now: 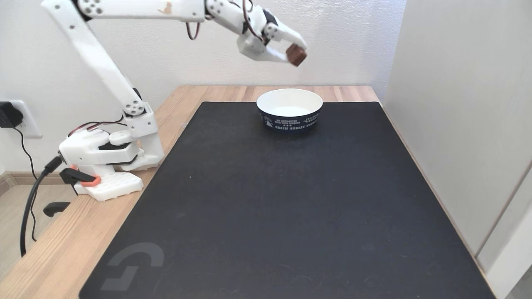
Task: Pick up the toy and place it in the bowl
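Observation:
The toy (296, 55), a small reddish-brown block, hangs high in the air in the fixed view. My white gripper (294, 52) is shut on it, reaching in from the upper left. Directly below, well apart from the toy, stands the bowl (289, 120) at the far end of the black mat. It is round, white inside and navy outside with white print. Nothing shows in the visible part of its inside.
A black mat (282, 207) covers most of the wooden table (54, 253). The arm's white base (110, 155) is clamped at the table's left edge, with cables running off to a wall socket. A pale wall panel (465, 124) runs along the right side.

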Controlling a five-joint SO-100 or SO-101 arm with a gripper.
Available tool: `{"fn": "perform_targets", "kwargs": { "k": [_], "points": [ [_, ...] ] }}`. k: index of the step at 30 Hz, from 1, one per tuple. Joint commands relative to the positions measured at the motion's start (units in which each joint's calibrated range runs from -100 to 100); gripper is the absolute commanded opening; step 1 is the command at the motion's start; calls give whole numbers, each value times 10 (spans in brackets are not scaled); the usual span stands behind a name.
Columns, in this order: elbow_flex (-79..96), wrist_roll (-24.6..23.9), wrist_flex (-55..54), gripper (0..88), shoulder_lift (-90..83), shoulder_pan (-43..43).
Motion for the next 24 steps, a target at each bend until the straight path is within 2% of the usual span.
{"fn": "perform_targets", "kwargs": {
  "k": [1,6,14,20,24],
  "points": [
    [-63,-1,-25,22,114,-41],
    [-81,-1,-24,22,179,-48],
    [-64,-1,-22,36,181,-48],
    [-60,-1,-11,445,174,-48],
    [-66,-1,8,413,174,-45]
  ]
}}
